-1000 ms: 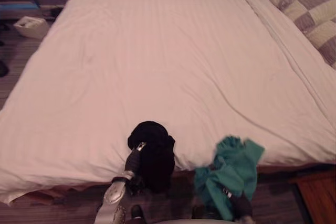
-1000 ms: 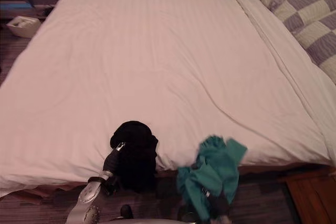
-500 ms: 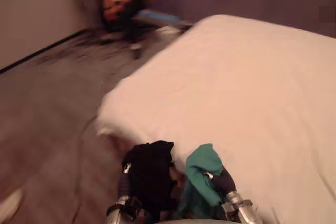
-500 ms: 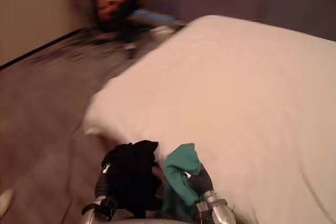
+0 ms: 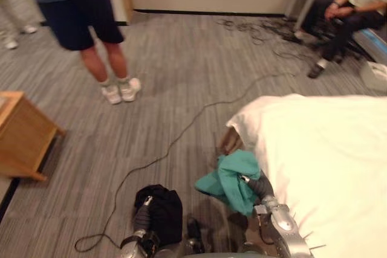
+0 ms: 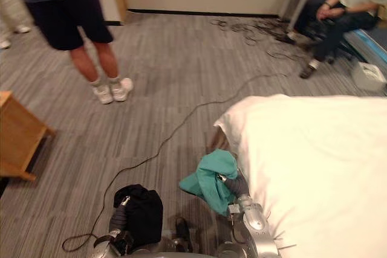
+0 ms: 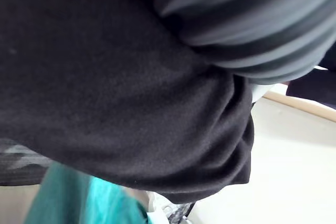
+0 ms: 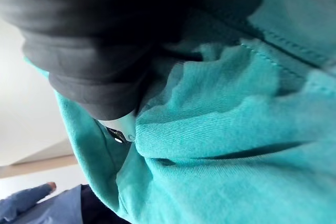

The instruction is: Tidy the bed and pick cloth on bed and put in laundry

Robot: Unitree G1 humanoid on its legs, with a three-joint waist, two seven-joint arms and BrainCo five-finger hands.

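Black cloth (image 5: 162, 211) hangs bunched over the left hand (image 5: 144, 214), held low above the carpet to the left of the bed (image 5: 326, 161). The arm points forward, and its grip is buried in the cloth and cannot be told. Teal cloth (image 5: 231, 176) drapes over the right hand (image 5: 259, 185), held forward just beside the bed's near corner, off the mattress, its grip likewise hidden. A seated person (image 5: 344, 10) is beyond the bed

From head height both eyes look down, sharing the grey striped carpet (image 5: 181, 77) and white bed corner (image 5: 326, 161); the left wrist camera sits close against crumpled black cloth (image 7: 115, 103), the right against teal cloth (image 8: 220, 129).
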